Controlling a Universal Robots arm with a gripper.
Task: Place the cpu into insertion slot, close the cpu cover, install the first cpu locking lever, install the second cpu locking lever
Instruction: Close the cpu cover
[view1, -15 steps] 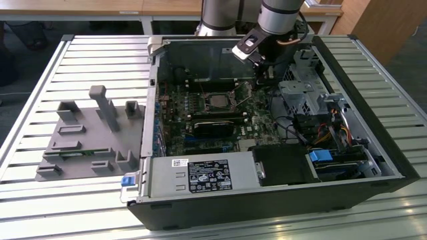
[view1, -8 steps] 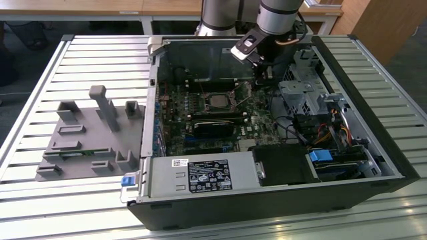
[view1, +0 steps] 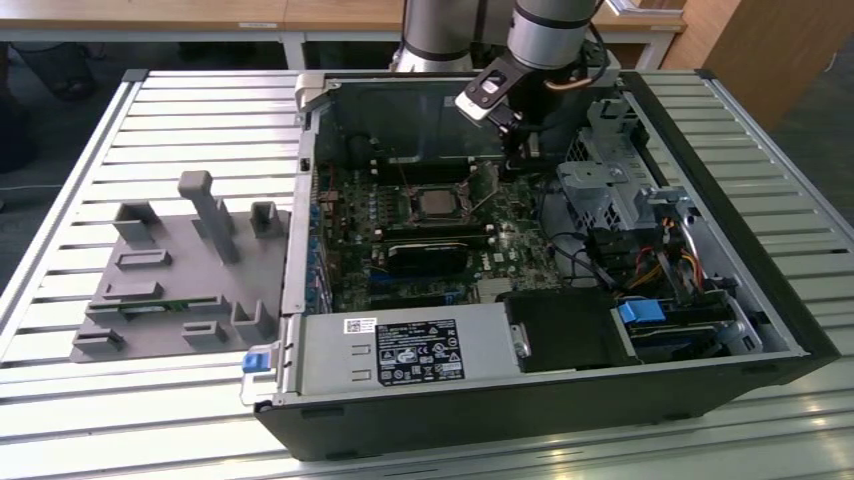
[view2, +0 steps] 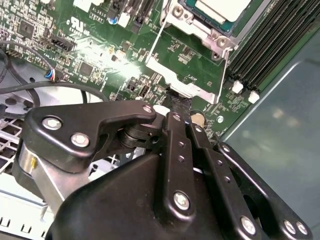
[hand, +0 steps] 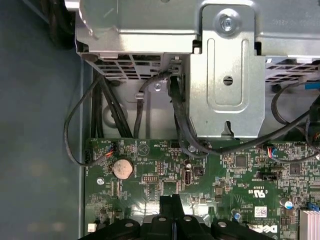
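Note:
The cpu (view1: 437, 205) lies flat in its socket on the motherboard, silver top up; in the second wrist view the cpu (view2: 222, 7) shows beyond the cover. The cpu cover (view2: 172, 75), a thin silver frame, stands swung up off the socket, and green board shows through its square opening. My gripper (view2: 181, 102) is shut, its black tips against the cover's free edge; they do not pinch it. In the exterior view the gripper (view1: 518, 150) hangs inside the case just right of the socket. The first wrist view shows the gripper (hand: 172, 202) over the board.
The open computer case (view1: 747, 250) lies on a slatted table. A metal drive cage (view1: 607, 190) and black cables (hand: 180, 125) crowd the gripper's side. Memory slots (view2: 270, 45) run beside the socket. A power supply (view1: 400, 355) is in front; a grey parts fixture (view1: 174, 270) sits at the exterior view's left.

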